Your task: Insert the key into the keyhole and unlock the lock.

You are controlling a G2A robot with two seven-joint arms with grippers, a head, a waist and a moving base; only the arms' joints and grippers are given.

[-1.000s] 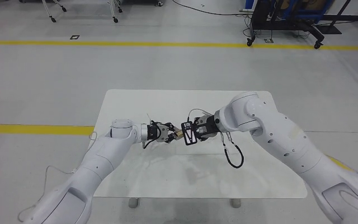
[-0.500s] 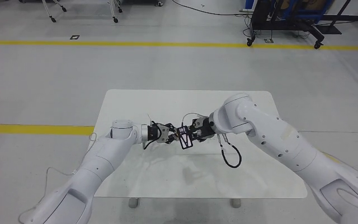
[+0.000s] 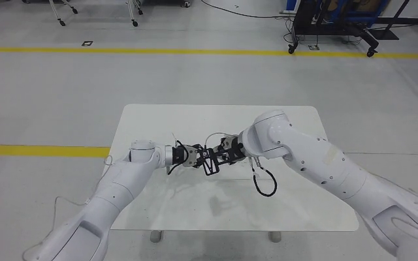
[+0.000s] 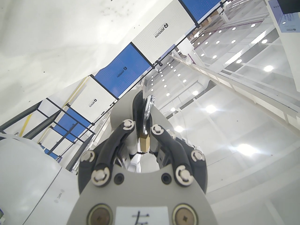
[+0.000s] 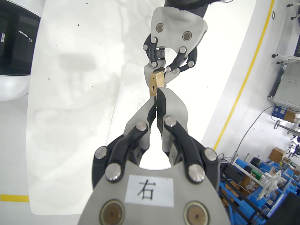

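The right hand (image 5: 156,97) hides most of the key (image 4: 149,109) in its grip.

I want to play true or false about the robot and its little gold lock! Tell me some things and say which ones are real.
1. The left gripper is holding the brass lock. True.
2. The lock is lying flat on the table. False: it is held up in the air above the table.
3. The right gripper has its fingers wide open. False: they are pressed together, with their tips right at the lock.
4. The keyhole shows in the right wrist view. True.
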